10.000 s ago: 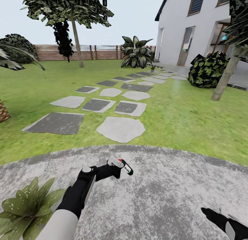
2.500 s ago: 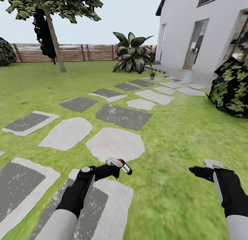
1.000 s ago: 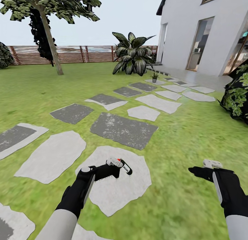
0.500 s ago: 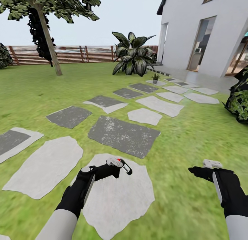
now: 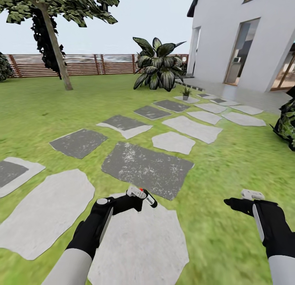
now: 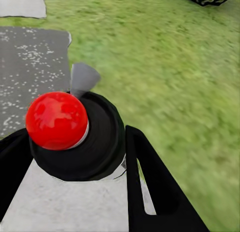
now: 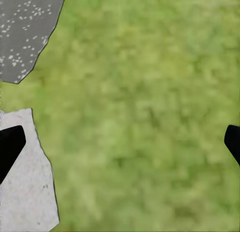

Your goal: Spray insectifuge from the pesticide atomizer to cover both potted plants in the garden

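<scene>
I have the pesticide atomizer [image 5: 143, 196] clamped in the left gripper [image 5: 133, 202], carried low and level ahead of the trunk over a pale stepping stone [image 5: 139, 244], its spray head toward the small potted plant [image 5: 186, 91]. I judge that carrying it this way keeps the nozzle ready while I roll along the path. In the left wrist view the two dark fingers [image 6: 150, 182] sit on either side of the bottle's round dark end and its red knob [image 6: 56, 120], so the grip reads as firm.

The right gripper [image 5: 239, 204] holds nothing; in the right wrist view its fingertips [image 7: 10, 144] stand wide apart over bare grass, jaws spread.

The potted plant stands far off, just in front of the big striped-leaf plant [image 5: 157, 66], beside the farthest stones and well apart from my grippers. At this range it is too small to make out its leaves or pot clearly. The bottle's label and body show beyond the gripper.
</scene>
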Motion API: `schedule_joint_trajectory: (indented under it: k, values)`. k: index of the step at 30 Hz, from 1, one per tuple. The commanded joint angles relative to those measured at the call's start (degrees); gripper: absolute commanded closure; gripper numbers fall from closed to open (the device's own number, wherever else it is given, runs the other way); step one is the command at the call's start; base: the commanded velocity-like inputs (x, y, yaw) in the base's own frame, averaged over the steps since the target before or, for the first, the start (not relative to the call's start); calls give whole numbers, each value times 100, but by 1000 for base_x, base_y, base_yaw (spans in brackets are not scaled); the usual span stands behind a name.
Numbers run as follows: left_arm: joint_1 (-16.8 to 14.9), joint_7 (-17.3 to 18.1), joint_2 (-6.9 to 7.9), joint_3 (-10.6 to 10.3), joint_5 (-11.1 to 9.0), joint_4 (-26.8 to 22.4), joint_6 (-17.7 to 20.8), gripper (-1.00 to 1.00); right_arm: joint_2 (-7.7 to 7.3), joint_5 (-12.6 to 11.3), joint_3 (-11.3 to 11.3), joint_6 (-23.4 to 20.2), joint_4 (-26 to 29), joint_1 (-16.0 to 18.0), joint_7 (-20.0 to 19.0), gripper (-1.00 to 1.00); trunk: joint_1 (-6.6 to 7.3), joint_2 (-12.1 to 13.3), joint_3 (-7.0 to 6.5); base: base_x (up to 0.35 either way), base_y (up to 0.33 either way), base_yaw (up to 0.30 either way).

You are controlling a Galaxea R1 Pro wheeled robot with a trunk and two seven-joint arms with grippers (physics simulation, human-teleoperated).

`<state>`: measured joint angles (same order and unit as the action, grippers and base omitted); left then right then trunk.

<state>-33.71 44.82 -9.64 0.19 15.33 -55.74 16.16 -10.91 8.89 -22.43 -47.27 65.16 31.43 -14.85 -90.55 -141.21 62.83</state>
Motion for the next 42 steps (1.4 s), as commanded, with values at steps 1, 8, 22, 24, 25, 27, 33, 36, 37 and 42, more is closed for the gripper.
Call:
schedule_joint_trajectory:
  k: [1,8,22,24,25,27,33,36,37,42]
  values:
    - [0,27,-3,7,14,-11,45,100,1,62,-7,-22,6,4,-53,-100,-2,-2,6,338,0,0]
    - [2,30,-3,7,14,-7,45,100,1,60,-7,-23,5,4,-53,-100,-2,-2,6,339,0,0]
    - [3,27,-4,5,14,-7,45,100,1,62,-7,-21,5,4,-53,-100,-2,-2,6,338,0,0]
    - [4,27,-3,5,14,-7,45,100,1,63,-7,-23,5,4,-53,-100,-2,-2,6,339,0,0]
    - [1,27,-5,6,14,-7,45,100,1,62,-7,-23,5,4,-53,-100,-2,-2,6,339,0,0]
    - [2,27,-6,6,14,-7,45,100,1,61,-7,-23,5,4,-53,-100,-2,-2,6,339,0,0]
    - [1,27,-9,3,12,-7,45,100,1,61,-7,-20,5,4,-53,-100,-2,-2,6,339,0,0]
    - [0,30,-10,2,13,-7,45,100,1,61,-7,-21,5,4,-53,-100,-2,-2,6,339,0,0]
    - [1,29,-11,1,14,-7,45,100,1,61,-7,-21,5,4,-53,-100,-2,-2,6,339,0,0]
    - [2,29,-12,-1,12,-7,45,100,1,61,-7,-22,5,4,-53,-100,-2,-2,6,339,0,0]
